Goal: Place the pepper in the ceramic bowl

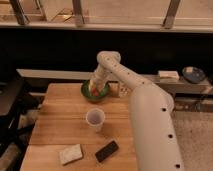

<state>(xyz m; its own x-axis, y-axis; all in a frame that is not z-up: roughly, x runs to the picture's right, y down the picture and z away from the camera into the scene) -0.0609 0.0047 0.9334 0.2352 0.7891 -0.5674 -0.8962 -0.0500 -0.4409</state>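
The green ceramic bowl [88, 95] sits at the far middle of the wooden table [55, 130]. The gripper [96, 88] reaches down into the bowl from the white arm [145, 115]. A small red-orange bit, the pepper [95, 92], shows at the gripper's tip inside the bowl. Whether it is still held or lying in the bowl, I cannot tell.
A white cup [95, 120] stands mid-table in front of the bowl. A pale sponge-like block [70, 154] and a black flat device [107, 151] lie near the front edge. A small shaker-like object [122, 90] stands right of the bowl. A shelf with a plate [192, 74] is at the right.
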